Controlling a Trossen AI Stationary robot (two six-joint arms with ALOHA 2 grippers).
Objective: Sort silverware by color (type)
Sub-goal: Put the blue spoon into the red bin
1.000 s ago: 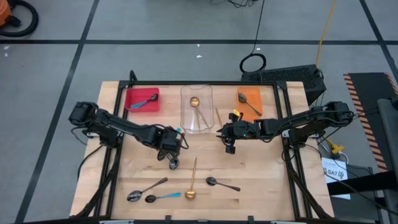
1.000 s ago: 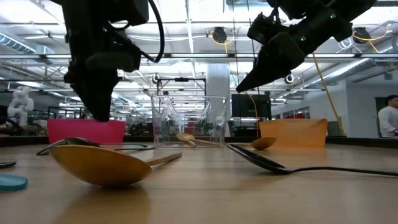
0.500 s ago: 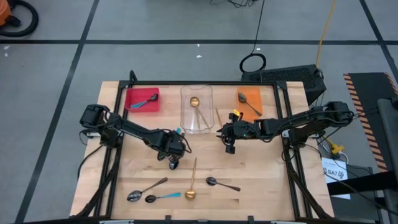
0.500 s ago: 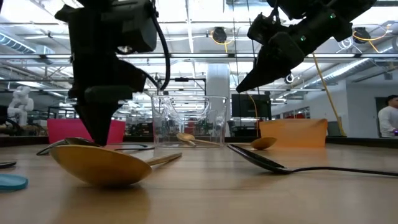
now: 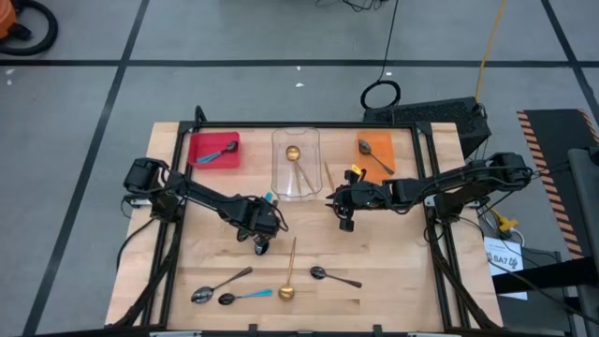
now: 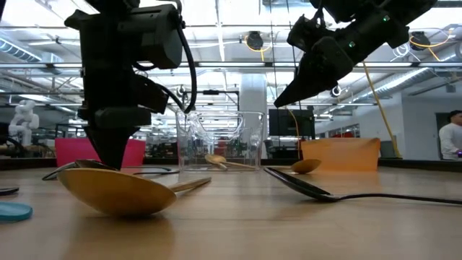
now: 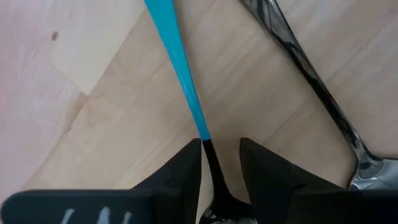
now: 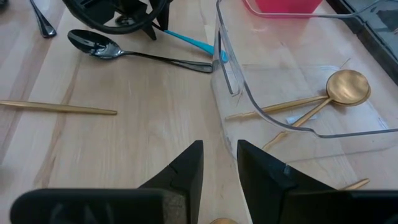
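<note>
Left gripper (image 5: 261,241) down over a blue-handled spoon (image 7: 180,68) at mid-table — its fingers (image 7: 180,171) straddle the dark neck, a little apart, not clearly pinching.
A silvery spoon (image 8: 118,51) lies just beside it. The right gripper (image 5: 344,223) hangs above the table right of the clear tray (image 5: 278,178), jaws slightly parted, holding nothing. Gold spoons lie in that tray; the red tray (image 5: 197,159), far left, holds a blue-handled one, the orange tray (image 5: 363,161) a dark one — more spoons lie near the front edge.

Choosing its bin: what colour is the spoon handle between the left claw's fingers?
Light blue handle, clearest in left wrist view.
</note>
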